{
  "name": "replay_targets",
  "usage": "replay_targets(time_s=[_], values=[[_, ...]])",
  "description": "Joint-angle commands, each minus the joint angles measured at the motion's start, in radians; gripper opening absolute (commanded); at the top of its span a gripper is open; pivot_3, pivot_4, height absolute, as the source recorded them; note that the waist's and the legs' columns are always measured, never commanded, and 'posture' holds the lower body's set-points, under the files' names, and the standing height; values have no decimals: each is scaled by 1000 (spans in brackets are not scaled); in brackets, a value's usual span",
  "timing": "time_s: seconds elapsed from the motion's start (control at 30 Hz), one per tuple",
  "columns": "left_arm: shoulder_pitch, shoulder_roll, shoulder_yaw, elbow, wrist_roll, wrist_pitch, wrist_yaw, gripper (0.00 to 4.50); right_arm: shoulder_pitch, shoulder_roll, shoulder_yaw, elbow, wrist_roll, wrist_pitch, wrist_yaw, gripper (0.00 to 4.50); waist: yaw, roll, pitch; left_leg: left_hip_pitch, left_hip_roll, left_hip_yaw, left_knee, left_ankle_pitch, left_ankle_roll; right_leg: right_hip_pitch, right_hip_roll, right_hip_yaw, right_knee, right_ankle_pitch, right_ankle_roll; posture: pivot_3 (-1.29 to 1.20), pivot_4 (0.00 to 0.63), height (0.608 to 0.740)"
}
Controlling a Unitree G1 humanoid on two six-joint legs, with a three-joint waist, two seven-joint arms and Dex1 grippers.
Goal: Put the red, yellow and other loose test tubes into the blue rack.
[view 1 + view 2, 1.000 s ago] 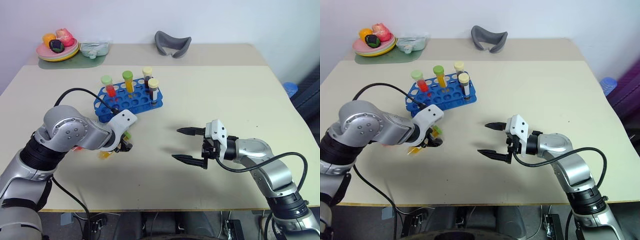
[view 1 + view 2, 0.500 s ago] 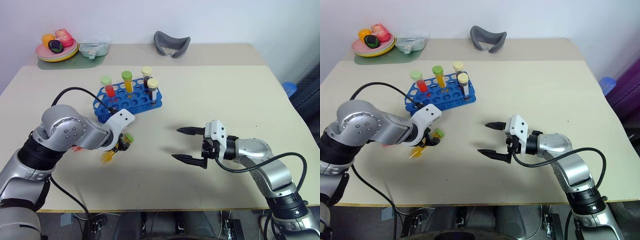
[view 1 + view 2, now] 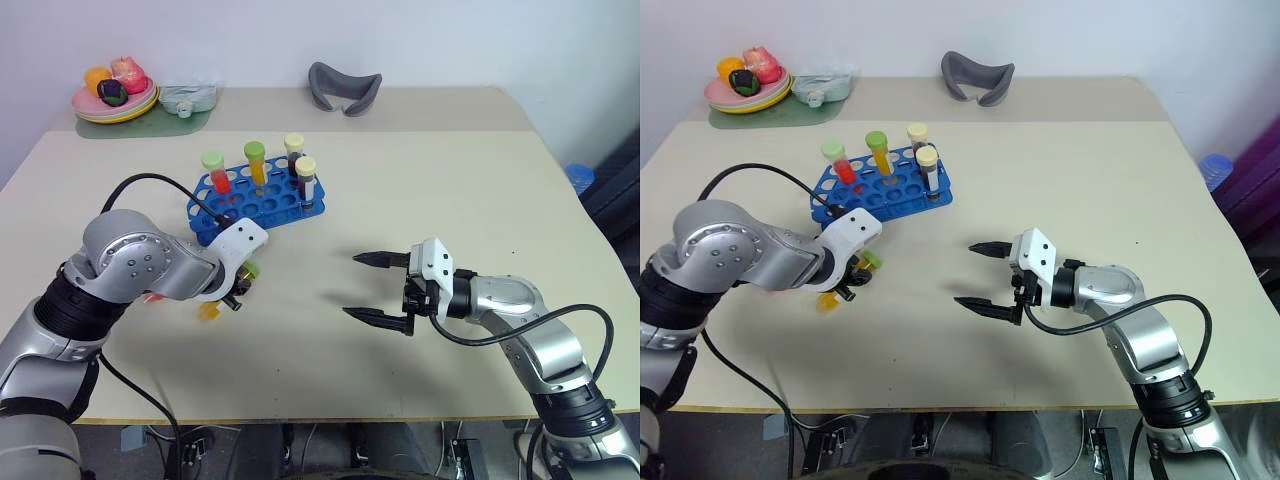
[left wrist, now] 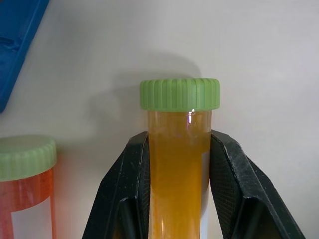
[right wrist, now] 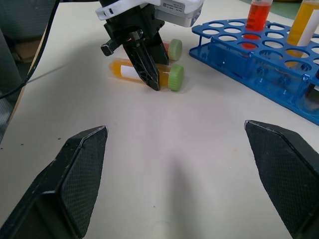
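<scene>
at about five o'clock on the table (image 3: 420, 190), nearest the robot, the right gripper (image 3: 378, 290) is being held just above the surface with its two black fingers spread wide and nothing between them, pointing toward nine o'clock. at about eight o'clock the left gripper (image 3: 234, 296) is being pointed down at the tabletop, and its fingers (image 4: 124, 189) are being pressed against both sides of a yellow test tube (image 4: 177, 169) with a green cap; the tube is being pinched while lying on its side on the table, as is being shown in the right wrist view. a red test tube (image 4: 25, 189), also green-capped, is lying just beside it, the two tubes side by side and parallel. farther on, at about twelve o'clock from the left gripper, the blue rack (image 3: 255, 200) is standing near the two loose tubes, with four capped tubes being held upright in its holes: a red one and a yellow one with green caps, and two with pale yellow caps. at the far edge, a plate of toy food (image 3: 115, 100) is sitting at about ten o'clock and a grey curved object (image 3: 345, 88) at about twelve o'clock.
</scene>
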Motion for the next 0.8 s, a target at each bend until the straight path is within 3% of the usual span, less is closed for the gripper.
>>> replay_targets(time_s=[0.03, 0.17, 0.3, 0.4, 0.57, 0.67, 0.8], values=[[-34, 13, 61, -26, 33, 9, 11, 1413, -18, 7, 1, -13, 7, -18, 3, 4500, 0, 0, 0, 0, 0, 0, 0, 0, 0, 0, 0, 0, 0, 0, 0, 0, 150, 735], [-80, -4, 172, -106, 141, -36, -57, 1413, -22, 9, -1, -10, 7, -18, 0, 4500, 8, -2, 1, -1, 0, 0, 1, 0, 0, 0, 0, -1, 0, 0, 0, 0, 150, 735], [-9, -36, 317, -188, 297, -293, -113, 1413, -31, 13, -6, -7, 11, -16, -5, 4500, 10, -1, 1, -1, 0, 0, 1, 0, 0, 0, 0, -1, 0, 0, 0, 0, 150, 735], [77, -49, 328, -259, 504, -558, -170, 1413, -49, 29, -15, 3, 16, -17, -19, 4500, 10, -1, 1, -1, 0, 1, 1, 0, 0, 0, 0, -1, 0, 0, 0, 0, 150, 735], [213, -317, 337, -185, 781, -997, -126, 1413, -98, 92, -41, 42, 16, -20, -94, 4500, 26, -1, 1, -1, -1, 2, 2, 0, 0, 0, 0, -1, 0, 0, 0, 0, 150, 735], [267, -416, 254, -106, 988, -1247, -144, 1413, -116, 121, -57, 45, 24, -14, -129, 4500, 27, -1, 1, -2, -1, 2, 3, -1, 2, 0, 0, -1, 0, 0, 0, 0, 150, 735], [303, -528, 234, 24, 1119, -1438, -152, 1413, -113, 130, -65, 34, 31, -4, -153, 4500, 25, -1, 0, -2, -1, 2, 2, -1, 2, 0, 0, -1, 0, 0, 0, 0, 150, 735]])
